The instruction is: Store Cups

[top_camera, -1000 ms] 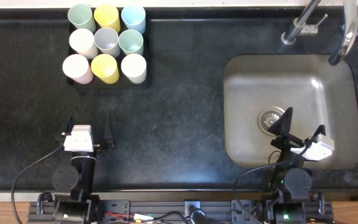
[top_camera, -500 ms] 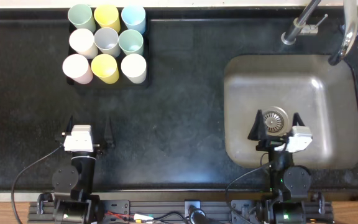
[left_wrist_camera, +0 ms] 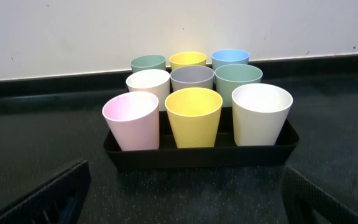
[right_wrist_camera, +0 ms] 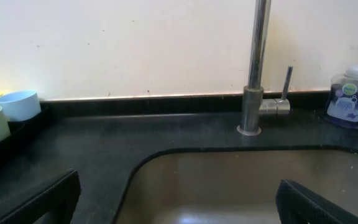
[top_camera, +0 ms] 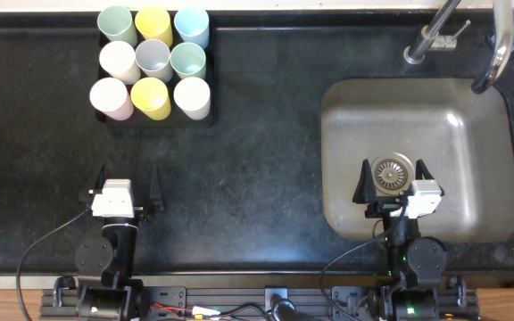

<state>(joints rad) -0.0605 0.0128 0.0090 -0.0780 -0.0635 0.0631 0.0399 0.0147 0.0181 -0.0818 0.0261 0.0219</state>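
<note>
Several pastel cups stand upright in a black tray (top_camera: 211, 119) at the back left of the dark counter, among them a pink cup (top_camera: 110, 98), a yellow cup (top_camera: 150, 97) and a white cup (top_camera: 192, 97). In the left wrist view the tray (left_wrist_camera: 197, 157) faces me with the pink cup (left_wrist_camera: 132, 121), yellow cup (left_wrist_camera: 194, 116) and white cup (left_wrist_camera: 261, 114) in front. My left gripper (top_camera: 128, 187) is open, well above the counter, well short of the tray. My right gripper (top_camera: 391, 179) is open above the sink (top_camera: 471, 116), near the drain.
A tap (top_camera: 434, 30) stands behind the sink and shows as a steel tap (right_wrist_camera: 255, 68) in the right wrist view, with a purple soap bottle (right_wrist_camera: 349, 95) beside it. Bare counter lies between the tray and the sink.
My right gripper has swung from a tilted pose at the sink's front right to face straight back, and has shifted left towards the drain. The left arm has kept still.
</note>
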